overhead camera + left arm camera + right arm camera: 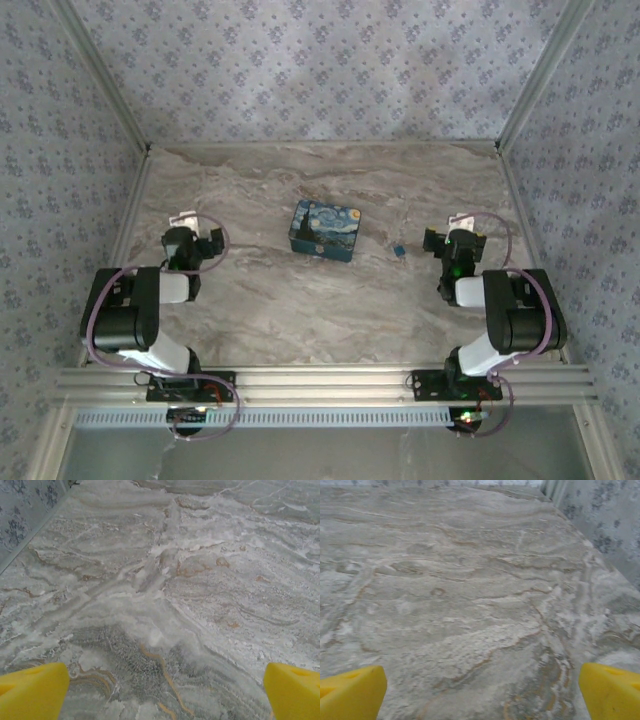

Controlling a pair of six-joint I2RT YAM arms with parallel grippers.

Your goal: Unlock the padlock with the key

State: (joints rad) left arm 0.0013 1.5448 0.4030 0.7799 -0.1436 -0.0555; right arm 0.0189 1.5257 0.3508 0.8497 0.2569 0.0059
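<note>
Grey marble-look tabletop (300,320): both arms folded low nr bases, left gripper (197,225) & right gripper (462,228) jaws wide open, nothing held.

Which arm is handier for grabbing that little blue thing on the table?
Right, probably. The small blue object lies close to the right gripper; the painted box sits between it and the left gripper. Both stand open.

Top cam: high at 6 o'clock, facing 12, whole tabletop (300,310). Wrist cams: low, close, skimming same tabletop forward.
</note>
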